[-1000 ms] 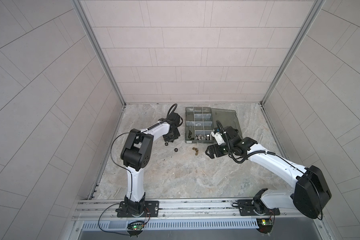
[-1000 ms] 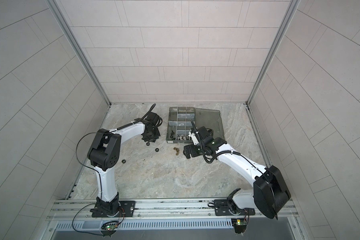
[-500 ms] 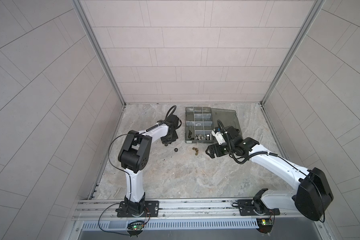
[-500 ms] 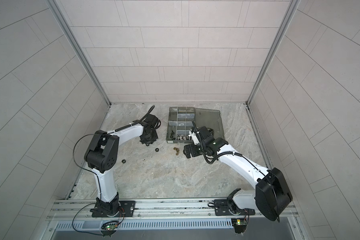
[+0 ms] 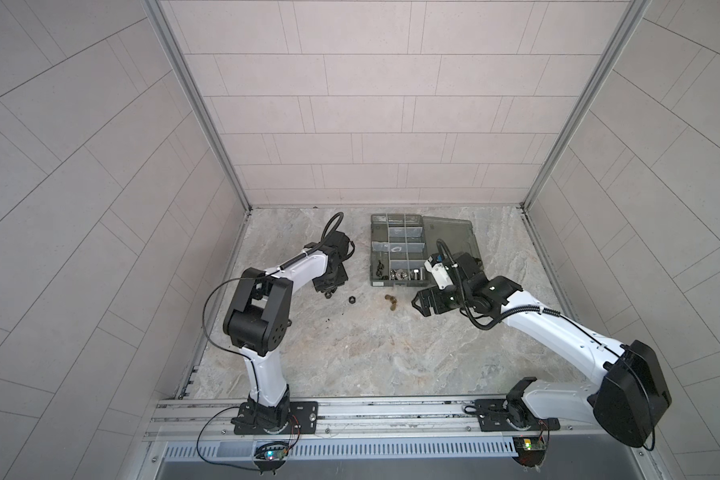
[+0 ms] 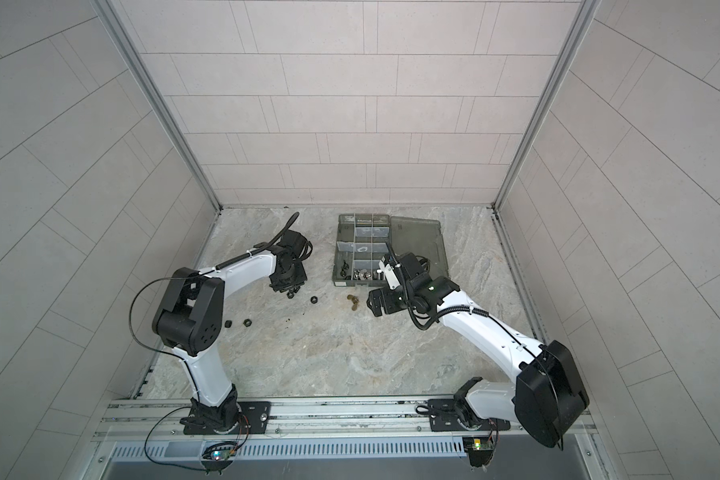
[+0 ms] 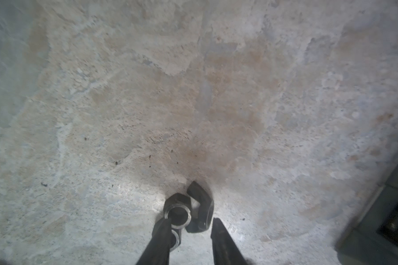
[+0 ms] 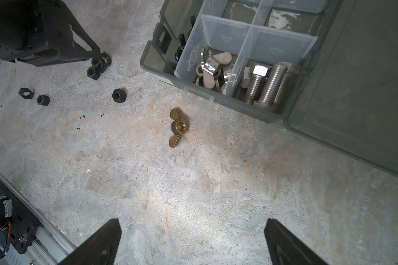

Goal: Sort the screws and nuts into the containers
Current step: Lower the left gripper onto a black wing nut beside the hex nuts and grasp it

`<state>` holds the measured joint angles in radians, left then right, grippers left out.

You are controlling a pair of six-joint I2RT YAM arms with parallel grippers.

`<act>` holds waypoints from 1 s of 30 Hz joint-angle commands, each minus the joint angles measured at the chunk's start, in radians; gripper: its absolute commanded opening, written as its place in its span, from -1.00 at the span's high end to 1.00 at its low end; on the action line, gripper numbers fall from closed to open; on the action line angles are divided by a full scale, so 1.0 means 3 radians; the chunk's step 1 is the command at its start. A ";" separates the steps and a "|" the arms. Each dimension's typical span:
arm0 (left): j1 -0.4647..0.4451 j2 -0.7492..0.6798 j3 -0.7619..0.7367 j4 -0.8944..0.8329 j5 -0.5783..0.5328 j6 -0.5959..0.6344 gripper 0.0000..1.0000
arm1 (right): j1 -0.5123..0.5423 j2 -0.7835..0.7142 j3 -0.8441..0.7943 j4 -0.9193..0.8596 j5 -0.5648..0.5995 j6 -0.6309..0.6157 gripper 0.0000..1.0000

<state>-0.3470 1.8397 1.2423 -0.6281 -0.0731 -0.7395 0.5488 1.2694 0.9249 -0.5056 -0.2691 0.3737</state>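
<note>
Pale tiled walls (image 5: 375, 104); mottled stone-look floor (image 5: 371, 353); aluminium rail (image 5: 391, 415) along front edge.

Two white-and-black arms on one metal rail (image 5: 391, 411).
The left arm (image 5: 304, 270) and right arm (image 5: 558, 332) have smooth white shells, boxy black joint housings (image 5: 258, 316) and black base plates (image 5: 300, 415) screwed onto the rail; thin black cables (image 5: 327, 227) loop beside each, a ribbed hose (image 5: 520, 309) runs along the right one, and small lit circuit boards (image 5: 269, 455) hang below the rail.
</note>
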 commanded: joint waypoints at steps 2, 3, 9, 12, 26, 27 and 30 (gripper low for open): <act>0.0001 -0.0102 0.0108 -0.0141 -0.0014 0.0031 0.29 | -0.0015 -0.0084 -0.0030 -0.0045 0.0006 0.0018 -0.99; -0.0003 -0.0096 0.0113 -0.0133 -0.0004 0.0035 0.28 | -0.0014 -0.0094 -0.0030 -0.0053 0.0006 0.0022 -0.99; -0.0025 -0.0012 0.0128 -0.0110 0.0038 0.0031 0.29 | -0.0015 -0.0107 -0.0036 -0.0068 0.0012 0.0019 -0.99; -0.0036 0.0039 0.0129 -0.0082 0.0043 0.0031 0.29 | -0.0017 -0.0105 -0.0043 -0.0068 0.0026 0.0018 -0.99; -0.0085 0.0296 0.0310 -0.0025 0.0130 0.0031 0.30 | -0.0027 -0.0064 -0.0038 -0.0089 0.0054 -0.0028 -0.98; -0.0086 0.0313 0.0316 -0.0028 0.0126 0.0031 0.30 | -0.0029 -0.0054 -0.0035 -0.0092 0.0051 -0.0033 -0.99; -0.0083 0.0346 0.0328 -0.0035 0.0128 0.0031 0.30 | -0.0049 -0.0046 -0.0020 -0.0094 0.0053 -0.0049 -0.99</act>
<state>-0.3672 1.9224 1.3144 -0.6247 -0.0315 -0.7395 0.5419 1.2655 0.9245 -0.5152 -0.2680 0.3725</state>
